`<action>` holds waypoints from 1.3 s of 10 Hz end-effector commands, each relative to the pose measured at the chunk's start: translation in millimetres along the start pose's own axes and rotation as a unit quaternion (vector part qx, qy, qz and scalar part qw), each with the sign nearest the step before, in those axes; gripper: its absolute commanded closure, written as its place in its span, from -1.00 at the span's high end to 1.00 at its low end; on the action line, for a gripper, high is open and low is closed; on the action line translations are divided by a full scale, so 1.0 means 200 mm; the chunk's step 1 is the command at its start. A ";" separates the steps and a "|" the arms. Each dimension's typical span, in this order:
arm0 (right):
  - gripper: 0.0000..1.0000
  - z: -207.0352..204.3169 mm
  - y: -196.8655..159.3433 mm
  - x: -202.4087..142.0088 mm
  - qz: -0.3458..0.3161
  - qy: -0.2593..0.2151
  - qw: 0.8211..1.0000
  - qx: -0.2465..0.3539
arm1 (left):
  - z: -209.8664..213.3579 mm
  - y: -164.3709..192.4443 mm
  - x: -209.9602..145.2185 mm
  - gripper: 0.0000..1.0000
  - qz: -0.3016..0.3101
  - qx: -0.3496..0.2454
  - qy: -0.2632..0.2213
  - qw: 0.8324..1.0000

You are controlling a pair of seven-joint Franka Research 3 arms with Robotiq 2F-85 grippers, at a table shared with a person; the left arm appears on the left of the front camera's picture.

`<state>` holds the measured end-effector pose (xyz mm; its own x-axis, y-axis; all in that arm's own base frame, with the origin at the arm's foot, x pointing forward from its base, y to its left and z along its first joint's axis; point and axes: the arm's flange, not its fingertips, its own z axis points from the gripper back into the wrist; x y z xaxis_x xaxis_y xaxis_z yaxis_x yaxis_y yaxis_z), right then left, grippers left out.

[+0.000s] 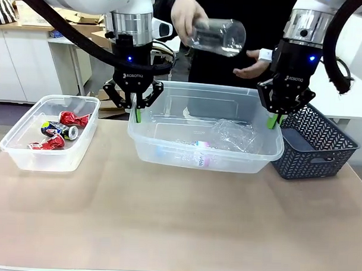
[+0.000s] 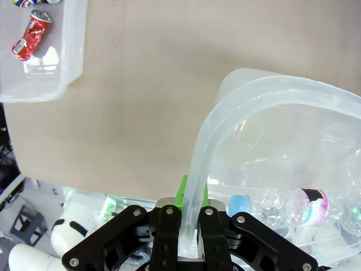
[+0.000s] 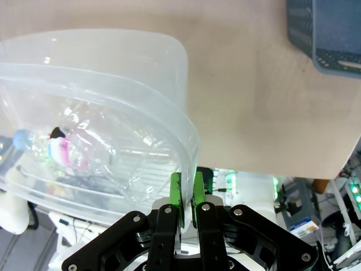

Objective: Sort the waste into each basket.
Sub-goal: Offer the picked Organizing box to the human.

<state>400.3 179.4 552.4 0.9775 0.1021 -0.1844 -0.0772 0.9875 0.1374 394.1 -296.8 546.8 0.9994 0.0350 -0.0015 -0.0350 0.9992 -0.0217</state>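
- Between the left gripper's (image 2: 190, 217) green pads runs the rim of a clear tub (image 2: 237, 107); the jaws are clamped on that rim at one end, which looks like a carrying grip rather than a grasp on any waste.
- Just past those jaws, inside the tub wall, lies a clear bottle (image 2: 293, 206) with a blue cap and a pink label, on its side.
- Well beyond the left jaws and off to one side, across bare table (image 2: 146, 90), sits a smaller clear tub (image 2: 67, 68) holding a dented red can (image 2: 31, 36).
- Between the right gripper's (image 3: 186, 192) pads is the same tub's rim (image 3: 186, 141) at the opposite end, pinched tight; two grips at opposite ends would keep the tub level if it is lifted or tipped.
- Past the right jaws, within the tub, a crumpled clear bottle with a pink label (image 3: 70, 152) rests on the floor.
- Farther out from the right jaws, across the table, is the corner of a dark grey lattice basket (image 3: 327, 34).
- Beyond both grippers, at the table's far side, the person's hand (image 1: 188, 17) holds a clear container (image 1: 220, 37) tilted above the tub, likely to drop or pour it in.
- Judging by contents, cans are gathered in the small tub and bottles in the held one, so sorting seems well along.
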 end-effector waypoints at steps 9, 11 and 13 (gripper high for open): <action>-0.83 0.01 0.02 -0.01 0.018 0.005 1.000 -0.003 | 0.01 0.00 0.00 -0.89 0.011 -0.002 -0.007 1.000; -0.83 0.01 0.02 -0.01 0.018 0.005 1.000 -0.003 | 0.01 0.00 0.00 -0.89 0.011 -0.002 -0.007 1.000; -0.83 0.01 0.02 -0.01 0.018 0.005 1.000 -0.003 | 0.01 0.00 0.00 -0.89 0.011 -0.002 -0.007 1.000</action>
<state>400.4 179.5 552.2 0.9774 0.1024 -0.1852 -0.0775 0.9875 0.1370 394.1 -296.8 546.7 0.9994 0.0350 -0.0019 -0.0350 0.9992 -0.0214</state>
